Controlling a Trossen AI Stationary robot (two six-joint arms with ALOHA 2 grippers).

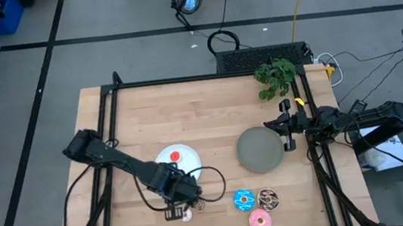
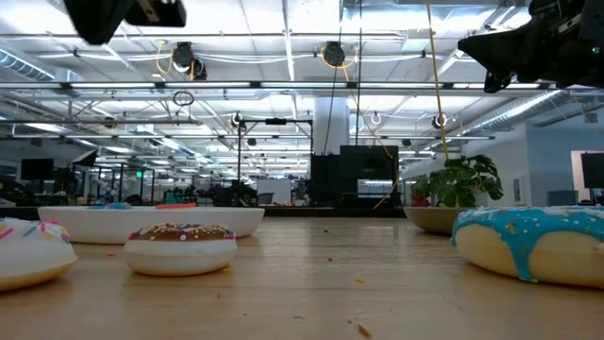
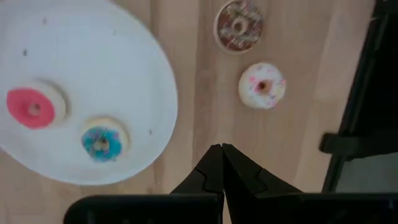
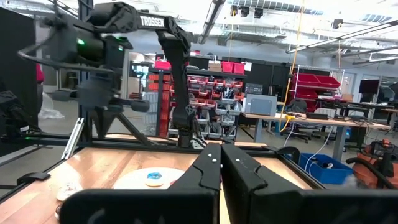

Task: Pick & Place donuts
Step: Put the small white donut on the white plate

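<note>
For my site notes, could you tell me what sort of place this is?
Probably a robotics lab in an industrial hall: exposed ceiling trusses, shelves of red parts bins, and workbenches with office chairs behind the wooden table.

Grey floor (image 1: pixel 142 59) crossed by dark lines surrounds the wooden tabletop (image 1: pixel 201 113); shelves of red bins (image 4: pixel 214 87) stand under ceiling lights (image 2: pixel 274 28).

Wide bare stretch of light wooden table top (image 1: pixel 186 115) along far side, open to pass. Leafy green plant (image 1: pixel 275 76) blocks far right corner. Round grey plate (image 1: pixel 260 150) just beside right gripper (image 1: pixel 287 126). Round white plate (image 1: pixel 179 161) under left arm. Three larger frosted donuts, blue (image 1: pixel 243 199), brown sprinkled (image 1: pixel 268 197), pink (image 1: pixel 260 220), crowd near edge. Black frame rails (image 1: pixel 110 108) bound both sides.
</note>
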